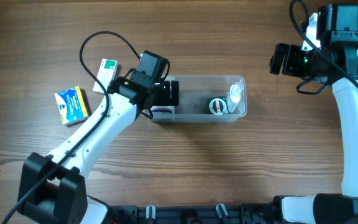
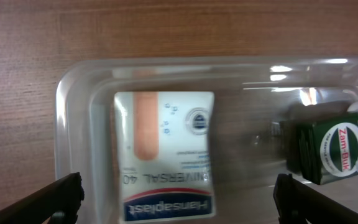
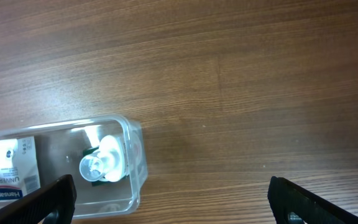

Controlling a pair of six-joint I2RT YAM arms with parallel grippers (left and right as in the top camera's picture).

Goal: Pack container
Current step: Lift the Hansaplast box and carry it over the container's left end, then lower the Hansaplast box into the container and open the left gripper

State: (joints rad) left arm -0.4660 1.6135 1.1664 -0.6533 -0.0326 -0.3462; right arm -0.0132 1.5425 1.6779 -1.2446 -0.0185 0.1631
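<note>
The container (image 1: 199, 78) is a clear tub at the table's middle. My left gripper (image 1: 169, 93) hangs over its left end, open, its two dark fingertips (image 2: 59, 198) wide apart. Below them a white Hansaplast plaster box (image 2: 164, 155) lies flat inside the container (image 2: 73, 87), free of both fingers and slightly blurred. A green Zam-Buk tin (image 2: 337, 149) and a small clear bottle (image 1: 235, 94) occupy the right end. My right gripper (image 1: 279, 60) is open and empty, off to the right of the container (image 3: 135, 162), above bare wood, with the bottle (image 3: 102, 163) at the lower left of its view.
Two small boxes lie on the table left of the container: a white and green one (image 1: 106, 73) and a blue and yellow one (image 1: 72, 104). The left arm slants across the front left of the table.
</note>
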